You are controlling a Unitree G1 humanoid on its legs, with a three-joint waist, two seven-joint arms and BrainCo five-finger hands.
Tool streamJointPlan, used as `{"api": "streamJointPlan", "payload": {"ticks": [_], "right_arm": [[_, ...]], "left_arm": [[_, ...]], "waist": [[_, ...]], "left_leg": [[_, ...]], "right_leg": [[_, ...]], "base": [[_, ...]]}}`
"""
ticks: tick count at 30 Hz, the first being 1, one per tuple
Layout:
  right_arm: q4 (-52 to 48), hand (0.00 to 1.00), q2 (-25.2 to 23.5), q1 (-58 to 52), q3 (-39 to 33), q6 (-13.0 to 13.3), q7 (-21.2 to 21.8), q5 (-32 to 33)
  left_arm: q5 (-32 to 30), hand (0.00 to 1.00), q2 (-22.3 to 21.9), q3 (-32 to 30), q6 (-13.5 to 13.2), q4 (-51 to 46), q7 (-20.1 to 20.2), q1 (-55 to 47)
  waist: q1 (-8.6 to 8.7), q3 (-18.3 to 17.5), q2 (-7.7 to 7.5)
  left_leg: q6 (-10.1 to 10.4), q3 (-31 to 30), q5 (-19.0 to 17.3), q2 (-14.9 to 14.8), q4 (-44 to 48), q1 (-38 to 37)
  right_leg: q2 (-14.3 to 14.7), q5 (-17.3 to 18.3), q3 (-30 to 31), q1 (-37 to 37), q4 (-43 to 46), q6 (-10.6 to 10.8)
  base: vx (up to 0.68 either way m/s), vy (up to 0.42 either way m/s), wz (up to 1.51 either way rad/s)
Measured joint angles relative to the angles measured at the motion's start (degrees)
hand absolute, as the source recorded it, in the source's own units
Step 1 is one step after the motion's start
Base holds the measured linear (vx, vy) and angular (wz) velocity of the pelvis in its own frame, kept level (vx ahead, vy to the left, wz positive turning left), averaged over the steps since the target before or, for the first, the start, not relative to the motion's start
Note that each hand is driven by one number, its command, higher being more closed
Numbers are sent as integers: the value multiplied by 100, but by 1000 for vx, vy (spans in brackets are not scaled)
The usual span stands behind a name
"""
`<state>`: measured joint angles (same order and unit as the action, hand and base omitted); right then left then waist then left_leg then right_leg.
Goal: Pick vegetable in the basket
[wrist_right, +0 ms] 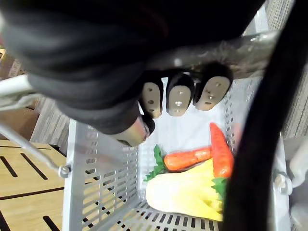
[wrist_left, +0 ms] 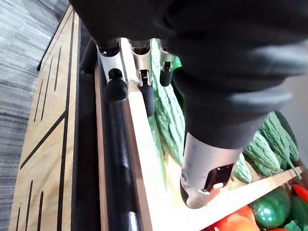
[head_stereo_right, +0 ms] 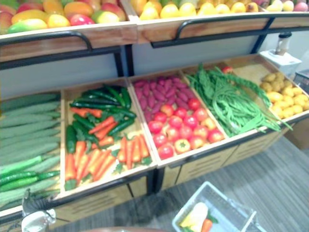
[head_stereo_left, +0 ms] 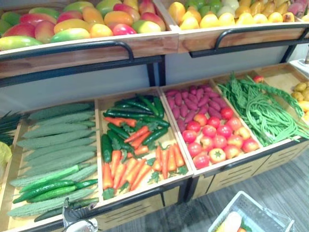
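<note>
Carrots [wrist_right: 187, 158], two of them, lie in the light grey plastic basket [wrist_right: 91, 183] beside a pale yellow vegetable [wrist_right: 185, 192]. The basket hangs low at the robot's right, above a grey plank floor [head_stereo_left: 280, 188]. The right hand [wrist_right: 178, 98] has its fingers curled over the basket's metal handle [wrist_right: 216, 50], clamped on it.

The left hand [wrist_left: 139, 62] is at the near left end of a wooden produce stand [head_stereo_left: 227, 169]. Its fingers are straight and slightly apart, with their dark tips over the black front rail [wrist_left: 115, 159] and the wooden lip, and it holds nothing. Just past them lie bitter gourds [wrist_left: 168, 110].

The stand's lower tier slopes towards the robot in partitioned bins. From left to right:
- bitter gourds with cucumbers [head_stereo_left: 48, 188] at the front
- long green peppers [head_stereo_left: 130, 108] above loose carrots [head_stereo_left: 125, 171]
- purple sweet potatoes [head_stereo_left: 193, 99] behind tomatoes [head_stereo_left: 217, 137]
- a heap of long beans [head_stereo_left: 260, 108]
- small yellow produce [head_stereo_right: 287, 94] that I cannot name for sure

An upper shelf with its own black rails carries mangoes [head_stereo_left: 82, 21] and yellow fruit [head_stereo_left: 217, 17].
</note>
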<state>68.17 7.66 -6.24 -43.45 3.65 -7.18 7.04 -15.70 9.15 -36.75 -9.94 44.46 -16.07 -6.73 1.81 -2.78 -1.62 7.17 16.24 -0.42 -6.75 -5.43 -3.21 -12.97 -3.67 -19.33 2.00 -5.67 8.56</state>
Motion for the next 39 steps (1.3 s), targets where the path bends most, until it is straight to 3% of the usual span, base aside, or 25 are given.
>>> {"api": "streamJointPlan", "payload": {"ticks": [6, 10, 13, 16, 19, 24, 29, 32, 36, 39], "right_arm": [[14, 100, 2, 47, 134, 4, -147, -52], [-5, 100, -50, 35, 234, 78, -278, -48], [-57, 100, -201, 16, 369, 223, -409, -29], [-93, 100, -243, 16, 532, 238, -435, -20], [-145, 100, -241, -16, 647, 267, -470, -22], [-227, 100, -187, -42, 900, 273, -478, -33], [-249, 100, -188, -9, 1028, 279, -474, -40], [-259, 100, -198, -15, 1023, 280, -474, -38], [-277, 100, -238, -68, 1013, 278, -477, -38], [-271, 100, -347, -86, 911, 271, -487, -45]], "left_arm": [[-406, 0, 38, 225, 107, 128, -286, -29], [-569, 0, -72, 548, 316, -149, -961, -102], [-337, 0, -697, 566, 407, -1140, -1500, -389], [-151, 0, -1038, 559, 430, -2162, -1765, -663], [-261, 0, -974, 403, 479, -3205, -2176, -705], [-738, 0, -649, 390, 364, -4199, -2661, -616], [-756, 0, -800, 556, 270, -4074, -2635, -879], [-680, 0, -1099, 644, 254, -3478, -2498, -1159], [-94, 0, -1327, 568, 264, -1858, -2111, -1293], [483, 0, -1368, 121, 309, -762, -1854, -1322]], "waist": [[100, 42, 54], [104, 99, 41], [120, 212, -45], [111, 298, -87], [48, 339, -102], [-54, 302, 117], [-75, 296, 104], [-135, 292, 111], [-207, 269, 80], [-209, 227, 18]], "left_leg": [[19, 24, -32, 3, 1, -22], [26, 17, -45, 1, 1, -22], [29, 5, -57, -3, 2, -21], [24, -18, -69, -7, 2, -7], [15, -86, -78, -24, 4, 2], [-49, -195, -277, -49, 320, 38], [-49, -282, -281, -58, 375, 120], [-50, -304, -280, -54, 384, 121], [-58, -436, -237, -23, 365, 126], [-40, -568, -156, -5, 277, 122]], "right_leg": [[-1, 6, 16, 13, -29, 9], [-2, 23, -5, 22, -31, 32], [-2, 48, -38, 34, -30, 47], [3, 76, -57, 41, -26, 59], [12, 128, -112, 65, 66, 28], [-39, 189, -213, 136, 301, -75], [-35, 198, -254, 129, 306, -87], [-46, 204, -293, 129, 340, -95], [-78, 281, -438, 165, 391, -93], [-84, 379, -566, 225, 396, -42]], "base": [[4, -5, -2], [0, 0, 0], [0, 0, 0], [20, -21, 6], [46, -16, 13], [46, 5, 10], [-3, -11, 8], [0, 0, 0], [-28, -19, 14], [-10, -32, 22]]}}
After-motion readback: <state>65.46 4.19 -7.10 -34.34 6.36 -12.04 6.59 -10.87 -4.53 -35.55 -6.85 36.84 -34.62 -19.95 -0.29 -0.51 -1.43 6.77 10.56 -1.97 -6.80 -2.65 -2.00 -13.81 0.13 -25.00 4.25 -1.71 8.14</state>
